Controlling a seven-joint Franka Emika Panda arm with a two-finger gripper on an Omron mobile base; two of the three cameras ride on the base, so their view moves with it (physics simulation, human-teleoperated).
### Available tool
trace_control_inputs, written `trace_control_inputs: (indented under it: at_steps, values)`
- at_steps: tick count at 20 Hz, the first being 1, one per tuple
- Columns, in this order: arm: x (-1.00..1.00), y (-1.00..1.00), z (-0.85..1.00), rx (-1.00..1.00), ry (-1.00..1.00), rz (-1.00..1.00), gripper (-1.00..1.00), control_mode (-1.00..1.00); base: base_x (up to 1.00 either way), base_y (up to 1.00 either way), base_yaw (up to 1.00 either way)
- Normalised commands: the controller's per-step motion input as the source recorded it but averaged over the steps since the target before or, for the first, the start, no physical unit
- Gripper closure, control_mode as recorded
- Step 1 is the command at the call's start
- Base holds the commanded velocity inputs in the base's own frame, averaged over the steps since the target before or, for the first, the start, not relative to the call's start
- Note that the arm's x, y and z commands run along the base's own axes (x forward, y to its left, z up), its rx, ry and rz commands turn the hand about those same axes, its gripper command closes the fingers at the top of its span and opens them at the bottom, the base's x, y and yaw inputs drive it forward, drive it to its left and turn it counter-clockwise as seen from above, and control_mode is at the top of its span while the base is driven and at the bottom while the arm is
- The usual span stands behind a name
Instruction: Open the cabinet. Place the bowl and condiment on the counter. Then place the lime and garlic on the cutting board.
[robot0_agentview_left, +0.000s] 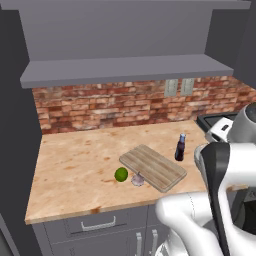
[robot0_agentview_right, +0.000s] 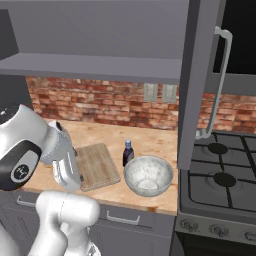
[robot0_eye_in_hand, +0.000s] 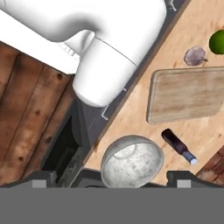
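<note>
Gripper (robot0_eye_in_hand: 112, 177) hangs high above the counter's (robot0_agentview_left: 75, 165) front edge, jaws spread wide and empty, pointing straight down.

Its hand view looks onto the bowl (robot0_eye_in_hand: 132, 161) at the front edge, the condiment (robot0_eye_in_hand: 178, 145) upright just behind it, the cutting board (robot0_eye_in_hand: 186, 94) alongside, then garlic (robot0_eye_in_hand: 195, 56) and lime (robot0_eye_in_hand: 217, 41) beyond the board's far end. From the right base view the cabinet's (robot0_agentview_right: 197, 80) door stands swung open beside the stove (robot0_agentview_right: 225, 185); the left base view shows lime and garlic beside the board.
</note>
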Motion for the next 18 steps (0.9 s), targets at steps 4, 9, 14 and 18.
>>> trace_control_inputs:
  at_steps: [4,9,14,18]
  values:
    - [-0.26,0.35,0.02,0.00,-0.10,0.12,-1.00,-1.00,0.00,0.00,0.00]
    - [-0.09,0.50,0.05,0.00,-0.02,0.17,-1.00,-1.00,0.00,0.00,0.00]
    - [-0.01,0.54,0.05,0.00,0.00,0.19,-1.00,-1.00,0.00,0.00,0.00]
    - [0.00,0.58,0.08,0.00,0.00,0.20,-1.00,-1.00,0.00,0.00,0.00]
